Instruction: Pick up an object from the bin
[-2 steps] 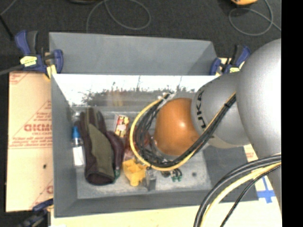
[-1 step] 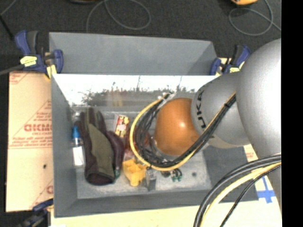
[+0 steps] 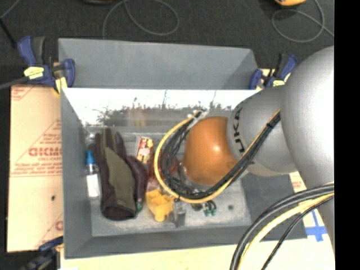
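Observation:
My gripper pokes out from under the orange wrist cover, low in the bin near the front wall. A crumpled yellow thing lies right beside it on the left, touching or nearly so. A small green piece sits just to the gripper's right. Further left lies a dark maroon and olive cloth, stretched front to back.
A white bottle with a blue cap lies along the bin's left wall. A small red and yellow packet rests toward the back, left of the arm's cables. The arm and its cover hide the bin's middle and right.

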Controlling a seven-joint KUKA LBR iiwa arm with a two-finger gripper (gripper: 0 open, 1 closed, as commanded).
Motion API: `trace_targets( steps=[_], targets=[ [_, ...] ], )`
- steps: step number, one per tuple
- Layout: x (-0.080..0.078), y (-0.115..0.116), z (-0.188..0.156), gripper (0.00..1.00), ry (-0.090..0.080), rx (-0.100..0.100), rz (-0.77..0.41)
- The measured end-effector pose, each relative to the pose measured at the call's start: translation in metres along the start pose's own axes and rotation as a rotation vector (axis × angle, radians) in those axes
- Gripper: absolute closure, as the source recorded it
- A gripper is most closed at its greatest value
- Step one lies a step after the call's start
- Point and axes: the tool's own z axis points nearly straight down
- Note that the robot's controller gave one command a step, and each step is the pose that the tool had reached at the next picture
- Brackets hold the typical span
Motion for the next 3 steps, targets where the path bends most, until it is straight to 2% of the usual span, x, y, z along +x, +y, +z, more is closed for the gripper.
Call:
trace_targets(
  steps=[3],
  targets=[
    [0.0, 0.0, 0.0, 1.0, 0.0, 0.0, 0.0]
  ],
)
